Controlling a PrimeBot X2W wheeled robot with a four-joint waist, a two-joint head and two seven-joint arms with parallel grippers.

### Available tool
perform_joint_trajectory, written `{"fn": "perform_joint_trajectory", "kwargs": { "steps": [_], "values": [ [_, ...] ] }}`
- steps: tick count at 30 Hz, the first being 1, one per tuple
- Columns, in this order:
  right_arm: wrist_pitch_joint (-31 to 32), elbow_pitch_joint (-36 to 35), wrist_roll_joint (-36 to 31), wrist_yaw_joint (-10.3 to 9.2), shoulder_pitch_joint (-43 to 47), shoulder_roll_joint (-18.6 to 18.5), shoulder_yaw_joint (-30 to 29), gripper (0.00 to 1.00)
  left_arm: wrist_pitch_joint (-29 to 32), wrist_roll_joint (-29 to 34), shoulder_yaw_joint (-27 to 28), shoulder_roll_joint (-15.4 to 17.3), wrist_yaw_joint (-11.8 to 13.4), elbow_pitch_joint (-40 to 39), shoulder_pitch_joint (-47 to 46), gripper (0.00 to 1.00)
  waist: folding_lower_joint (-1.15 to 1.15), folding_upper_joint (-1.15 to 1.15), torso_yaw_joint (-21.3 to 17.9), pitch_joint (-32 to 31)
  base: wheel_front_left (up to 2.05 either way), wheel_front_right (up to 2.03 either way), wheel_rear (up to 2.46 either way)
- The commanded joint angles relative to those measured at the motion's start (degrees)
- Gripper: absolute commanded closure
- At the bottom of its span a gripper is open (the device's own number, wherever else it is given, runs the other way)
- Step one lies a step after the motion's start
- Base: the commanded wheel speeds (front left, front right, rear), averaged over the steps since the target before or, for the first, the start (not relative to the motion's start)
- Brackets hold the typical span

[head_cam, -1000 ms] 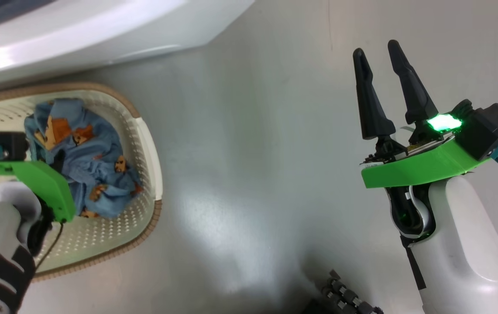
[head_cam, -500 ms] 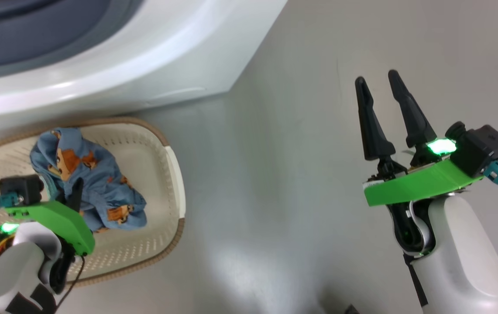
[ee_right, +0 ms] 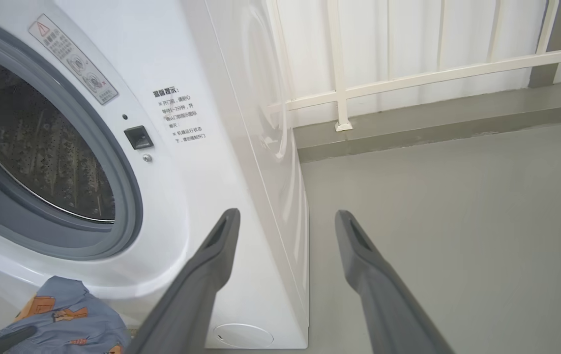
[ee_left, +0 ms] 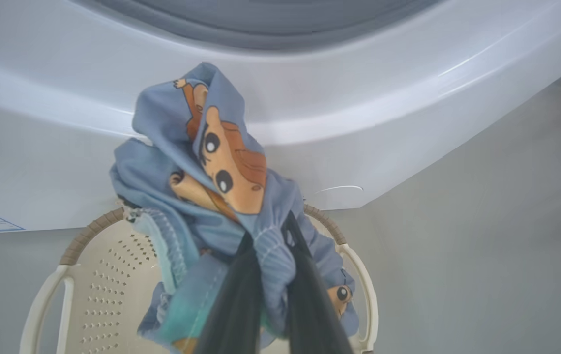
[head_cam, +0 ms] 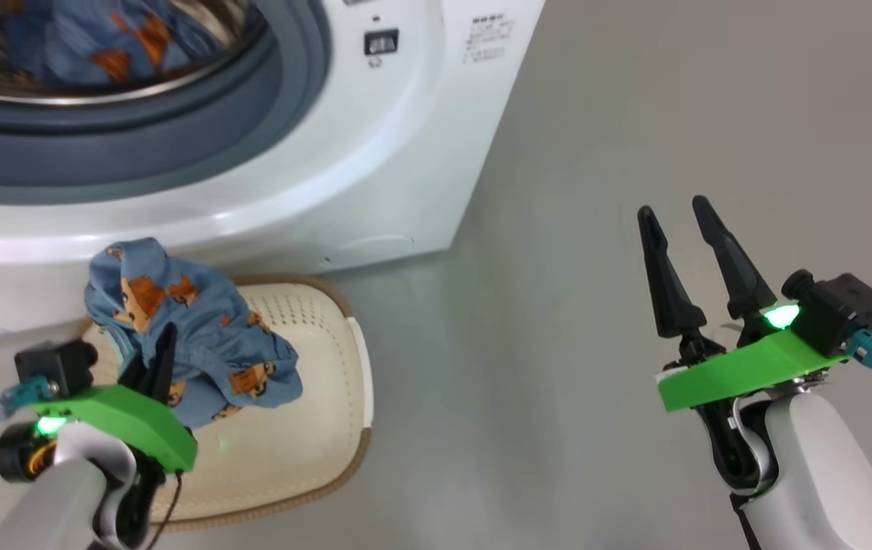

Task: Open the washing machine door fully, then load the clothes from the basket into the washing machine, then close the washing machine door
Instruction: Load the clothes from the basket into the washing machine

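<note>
My left gripper (head_cam: 164,344) is shut on a light blue garment of the clothes (head_cam: 199,336), printed with orange-brown figures, lifted above the cream basket (head_cam: 329,451). In the left wrist view the clothes (ee_left: 211,196) bunch around my fingers (ee_left: 241,295) in front of the white washing machine (ee_left: 310,113). The washing machine (head_cam: 374,153) stands with its mouth uncovered, grey gasket (head_cam: 176,145) showing, and another blue garment (head_cam: 99,38) lies in the drum. My right gripper (head_cam: 676,214) is open over the floor, holding nothing. The washing machine door is out of view.
Grey floor (head_cam: 558,229) spreads to the right of the machine. In the right wrist view a white railing (ee_right: 408,73) and a low kerb (ee_right: 432,118) run behind the washer's right side (ee_right: 270,147). The basket sits right against the washer's front.
The head camera has tilted up, bringing the washer's mouth into sight. My left gripper has risen with the garment, lifting it out of the basket bottom. The right gripper stays open.
</note>
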Motion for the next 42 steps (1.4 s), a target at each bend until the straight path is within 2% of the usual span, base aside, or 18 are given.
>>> {"fn": "perform_joint_trajectory", "kwargs": {
  "steps": [1, 9, 21, 28, 35, 42],
  "values": [
    [-0.3, -0.9, 0.0, 0.09, 1.6, -0.6, 1.1, 0.00, -0.6, 1.4, 3.4, 1.8, 0.6, -3.2, 2.2, 1.00, 0.00, 0.00, 2.8, -4.9, 0.00, 0.00, 0.00],
    [-0.3, 0.1, 0.6, 0.09, 3.8, -2.0, 1.1, 0.00, -0.6, 6.0, 8.7, 1.1, 3.1, -13.8, 8.5, 1.00, 0.00, 0.00, 4.4, -9.8, 0.00, 0.00, 0.00],
    [-0.3, 1.5, 1.4, 0.09, 6.3, -4.5, 2.1, 0.00, -0.6, 15.2, 17.7, -1.6, 6.6, -28.7, 17.3, 1.00, 0.00, 0.00, 6.4, -16.9, 0.00, 0.00, 0.00],
    [-0.3, 2.0, 1.6, 0.09, 7.9, -6.3, 2.7, 0.00, -0.6, 20.6, 18.1, -2.6, 8.3, -33.0, 19.5, 1.00, 0.00, 0.00, 7.8, -19.9, 0.00, 0.00, 0.00],
    [-0.3, 1.9, 1.7, 0.09, 8.2, -7.0, 3.4, 0.00, -0.6, 22.2, 18.3, -3.3, 9.2, -35.3, 20.6, 1.00, 0.00, 0.00, 7.8, -20.5, 0.00, 0.00, 0.00],
    [-0.3, 1.8, 1.8, 0.09, 8.2, -7.0, 3.9, 0.00, -0.6, 22.7, 18.3, -3.3, 9.1, -36.2, 20.2, 1.00, 0.00, 0.00, 7.4, -19.9, 0.00, 0.00, 0.00]
  ]
}}
